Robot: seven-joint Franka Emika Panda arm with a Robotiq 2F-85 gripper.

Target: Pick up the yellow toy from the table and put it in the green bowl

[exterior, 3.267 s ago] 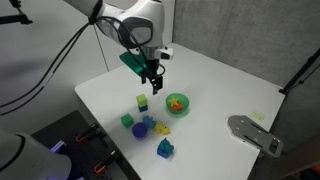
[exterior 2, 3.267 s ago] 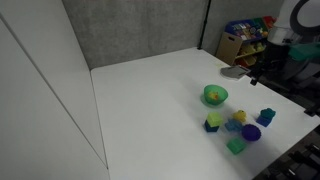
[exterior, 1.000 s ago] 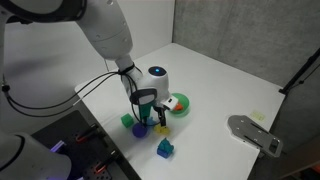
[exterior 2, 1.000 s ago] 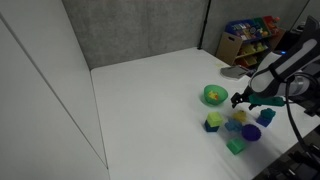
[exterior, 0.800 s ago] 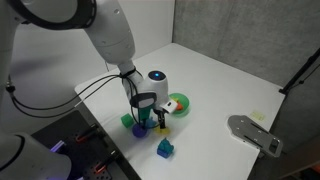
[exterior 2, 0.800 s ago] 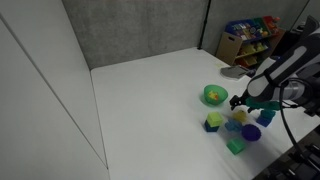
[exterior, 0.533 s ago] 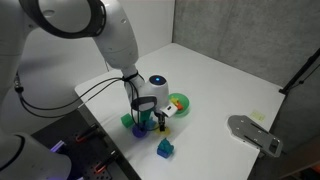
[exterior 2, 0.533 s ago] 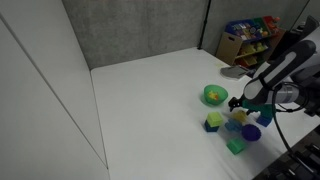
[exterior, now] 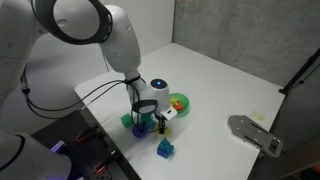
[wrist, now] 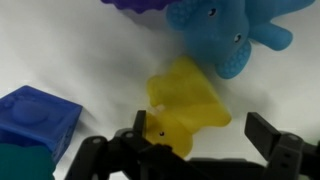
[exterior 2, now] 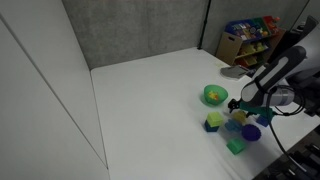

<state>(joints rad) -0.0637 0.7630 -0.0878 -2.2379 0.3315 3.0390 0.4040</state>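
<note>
The yellow toy [wrist: 186, 104] lies on the white table, low and irregular, and fills the middle of the wrist view. My gripper [wrist: 203, 130] is open, with one finger on each side of the toy; one finger touches its edge. In both exterior views the gripper [exterior: 151, 120] [exterior 2: 238, 108] is down among the toy cluster at the yellow toy. The green bowl [exterior: 182, 107] [exterior 2: 213, 97] stands on the table just beside the cluster, with an orange piece in it.
Close around the yellow toy are a blue animal toy [wrist: 232, 35], a purple toy [wrist: 150, 8] and a blue block [wrist: 35, 120]. A yellow-and-green block [exterior 2: 213, 121] and a blue-green toy [exterior: 165, 148] lie nearby. A grey device [exterior: 255, 134] sits near the table edge.
The arm came from high above down to the toy cluster. Over the last second the gripper sank slightly lower over the yellow toy.
</note>
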